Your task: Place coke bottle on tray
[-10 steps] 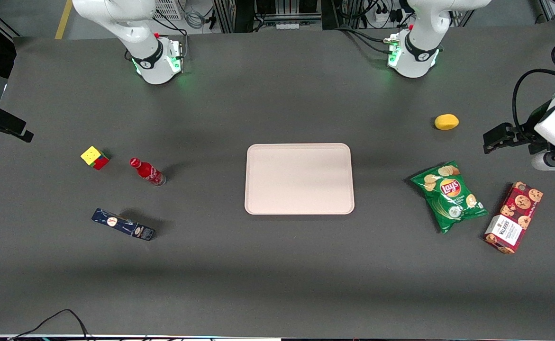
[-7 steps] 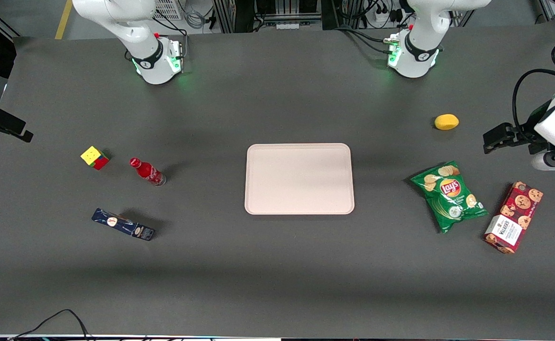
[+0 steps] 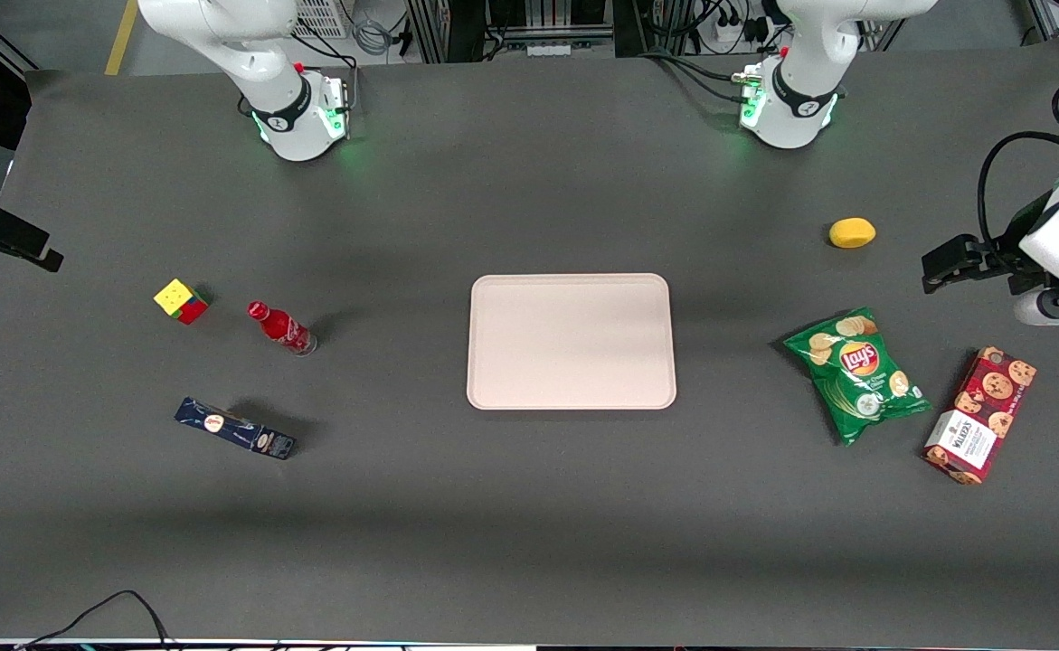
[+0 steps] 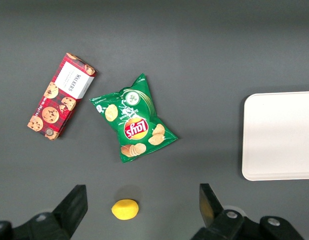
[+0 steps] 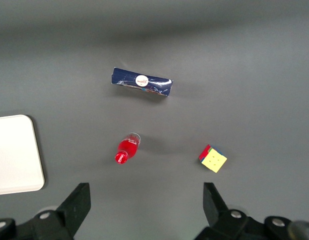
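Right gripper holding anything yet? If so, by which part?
Nothing held. The gripper is open, high above the table, fingers apart with only bare table between them. The coke bottle stands untouched between the tray and the Rubik's cube.

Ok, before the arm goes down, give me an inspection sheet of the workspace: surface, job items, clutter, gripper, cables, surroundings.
Surface: dark grey table, flat.
Job's things: small red coke bottle standing on the table toward the working arm's end, apart from the pale pinkish-beige rectangular tray, which holds nothing.
Clutter: multicoloured puzzle cube beside the bottle; dark blue oblong box nearer the front camera; green chip bag, red cookie box and yellow lemon toward the parked arm's end.
Gripper: right gripper open, high above the bottle, holding nothing.
Cables: black cable at the table's near edge.
Surroundings: arm bases lit green.
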`<act>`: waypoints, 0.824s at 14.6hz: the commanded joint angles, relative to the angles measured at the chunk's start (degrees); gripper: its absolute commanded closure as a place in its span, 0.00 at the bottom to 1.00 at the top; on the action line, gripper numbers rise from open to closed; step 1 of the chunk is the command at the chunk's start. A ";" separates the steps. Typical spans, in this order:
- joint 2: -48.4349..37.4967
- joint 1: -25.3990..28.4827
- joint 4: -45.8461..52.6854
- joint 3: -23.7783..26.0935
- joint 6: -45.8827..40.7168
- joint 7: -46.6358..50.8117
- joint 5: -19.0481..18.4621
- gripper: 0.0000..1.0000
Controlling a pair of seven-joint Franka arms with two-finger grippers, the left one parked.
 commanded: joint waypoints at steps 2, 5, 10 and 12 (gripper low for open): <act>-0.13 0.12 -0.67 0.09 -0.45 -1.35 -0.36 0.00; -0.21 3.01 -1.02 0.27 -1.25 -0.30 -0.36 0.00; -0.92 12.49 -2.95 -1.22 -3.61 -0.21 -0.27 0.00; -0.83 13.13 -3.91 -1.14 -3.71 -0.29 -0.27 0.00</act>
